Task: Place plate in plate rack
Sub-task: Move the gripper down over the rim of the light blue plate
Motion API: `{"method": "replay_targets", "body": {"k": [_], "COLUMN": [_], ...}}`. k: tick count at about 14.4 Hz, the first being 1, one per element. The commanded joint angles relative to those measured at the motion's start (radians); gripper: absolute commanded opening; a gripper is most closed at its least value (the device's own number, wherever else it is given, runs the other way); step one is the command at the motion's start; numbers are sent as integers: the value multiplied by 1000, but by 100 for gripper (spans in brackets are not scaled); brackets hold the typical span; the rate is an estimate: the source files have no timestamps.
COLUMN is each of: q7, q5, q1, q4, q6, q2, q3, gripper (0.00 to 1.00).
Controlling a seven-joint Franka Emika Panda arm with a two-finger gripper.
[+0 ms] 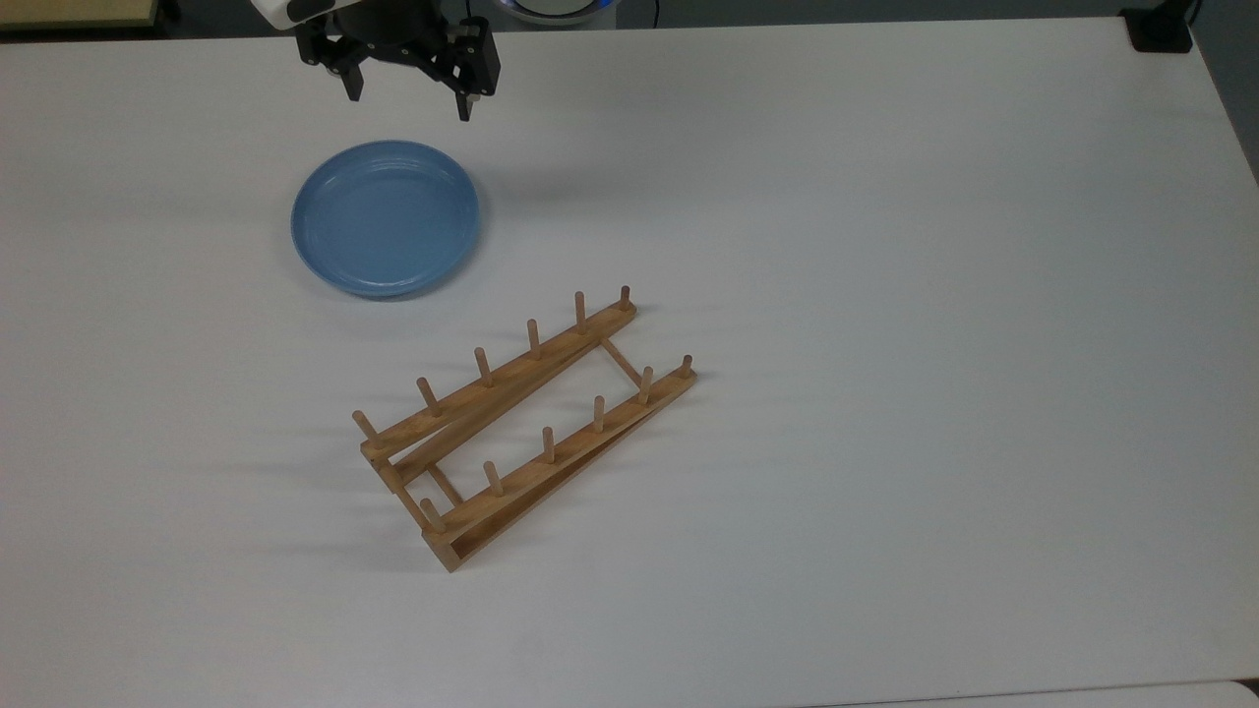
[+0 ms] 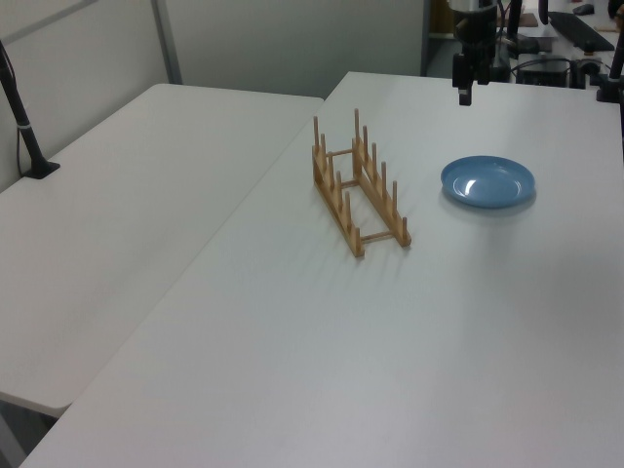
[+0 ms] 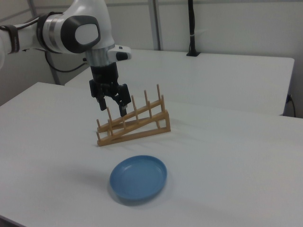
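Plate [image 1: 385, 218] flat on table | gripper [image 1: 408, 96] above, spread, apart

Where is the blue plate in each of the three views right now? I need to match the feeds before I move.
Top view: the plate lies flat, upper left of centre, above the plate rack.
Left view: the plate sits right of centre, on the rack's right.
Right view: the plate lies low and central, below the rack.
Shared landmark: the plate rack; the open gripper also helps.

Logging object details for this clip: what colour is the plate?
Plain light blue, glossy and unpatterned; the plate shows best in the top view.
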Motion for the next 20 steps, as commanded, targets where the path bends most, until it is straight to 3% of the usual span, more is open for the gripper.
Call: {"method": "replay_targets", "body": {"k": [1,8,11,13,15,20], "q7": [20,-62,-108,-214,-263,-505], "q5": [-2,-2,41,113,167,178], "q1": [3,0,-1,-4,-27,-81], "q4": [-1,-1,-1,-1,2,-1], "q6": [-18,14,53,126,163,203], "q2": [-17,1,27,78,130,286], "q3": [-4,-11,-47,-131,-168,-223], "gripper": [100,100,100,100,99,93]}}
